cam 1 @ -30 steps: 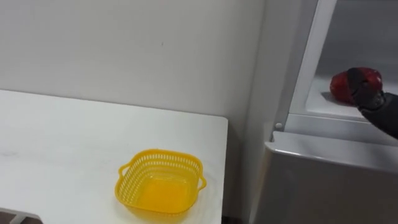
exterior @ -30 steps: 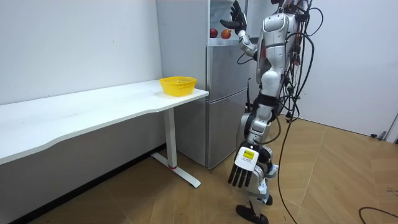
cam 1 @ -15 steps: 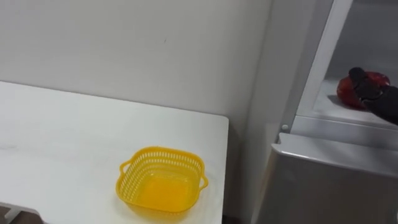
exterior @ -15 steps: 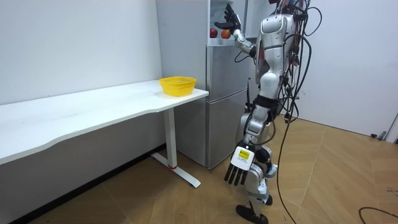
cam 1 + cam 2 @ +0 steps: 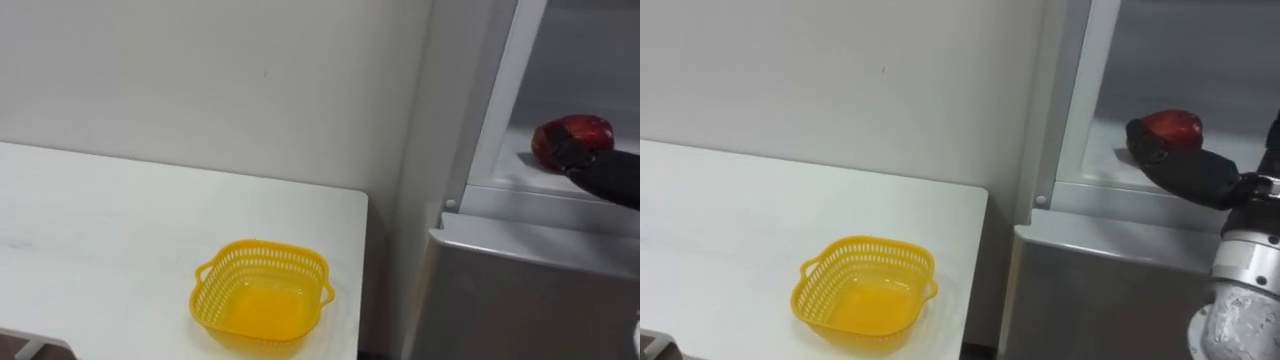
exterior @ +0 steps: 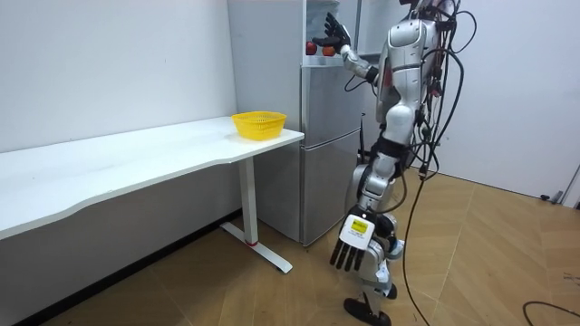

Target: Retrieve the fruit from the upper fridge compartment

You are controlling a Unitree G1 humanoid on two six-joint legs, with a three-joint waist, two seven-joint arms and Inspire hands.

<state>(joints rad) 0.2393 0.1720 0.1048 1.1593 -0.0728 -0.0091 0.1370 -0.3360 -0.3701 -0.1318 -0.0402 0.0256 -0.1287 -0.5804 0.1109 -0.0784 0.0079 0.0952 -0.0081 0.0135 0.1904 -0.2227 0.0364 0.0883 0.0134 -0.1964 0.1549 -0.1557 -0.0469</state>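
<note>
Right eye view shows the red fruit point(image 5: 1170, 125) lying on the white shelf point(image 5: 1095, 165) inside the open upper part of the fridge point(image 5: 1110, 260). The right hand point(image 5: 1188, 172) is reached into this upper part from the fridge's right side and lies low in front of the fruit, with its fingers pointing up, away from it. In the room view its fingers look stretched and spread, not closed around the fruit. To the left of the fridge stands a white worktop point(image 5: 100, 230), and a yellow basket point(image 5: 262, 300) sits on the corner nearest the fridge. The robot stands in front of the fridge. The left hand point(image 6: 356, 246) hangs low beside its leg, fingers straight down.
</note>
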